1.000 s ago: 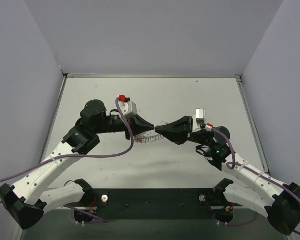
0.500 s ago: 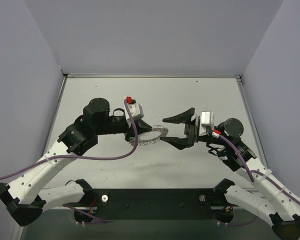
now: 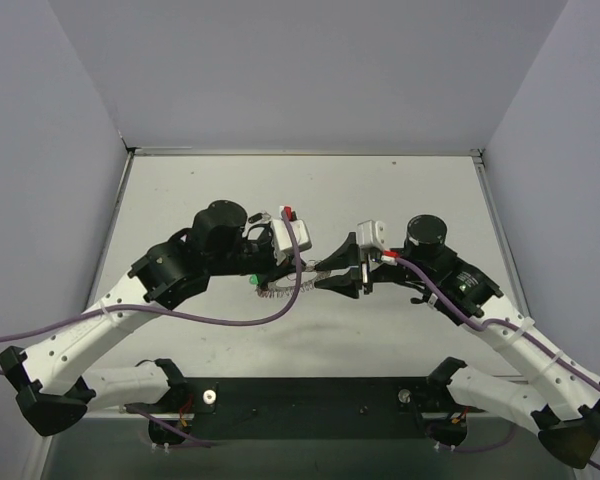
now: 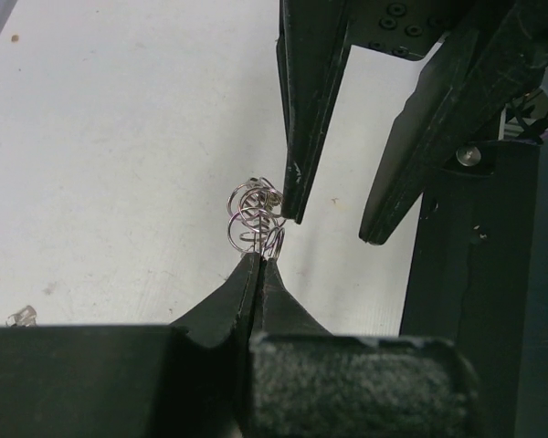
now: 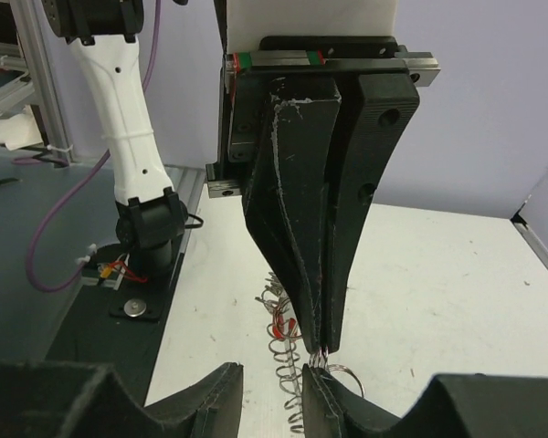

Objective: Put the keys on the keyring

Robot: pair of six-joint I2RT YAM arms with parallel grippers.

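The keyring (image 3: 278, 288), a silvery wavy coil, hangs off the table from my left gripper (image 3: 303, 268), which is shut on its rim. In the left wrist view the shut tips (image 4: 258, 263) pinch the coil (image 4: 254, 212). My right gripper (image 3: 320, 275) is open, and one of its fingers (image 4: 297, 173) is right beside the coil. In the right wrist view the coil (image 5: 290, 388) hangs between my open right gripper's (image 5: 269, 388) fingers. A red key head (image 5: 283, 327) and a green key head (image 3: 252, 281) sit on the ring. The other keys are not visible.
A small silvery piece (image 4: 20, 317) lies on the white table (image 3: 400, 195). Grey walls close in the left, right and back. The black base rail (image 3: 310, 395) runs along the near edge. A purple cable (image 3: 230, 318) loops below the left arm.
The right gripper let go of the ring, opened and drew back. It now sits open around the ring again. The left gripper kept its hold and kept the ring in nearly the same place.
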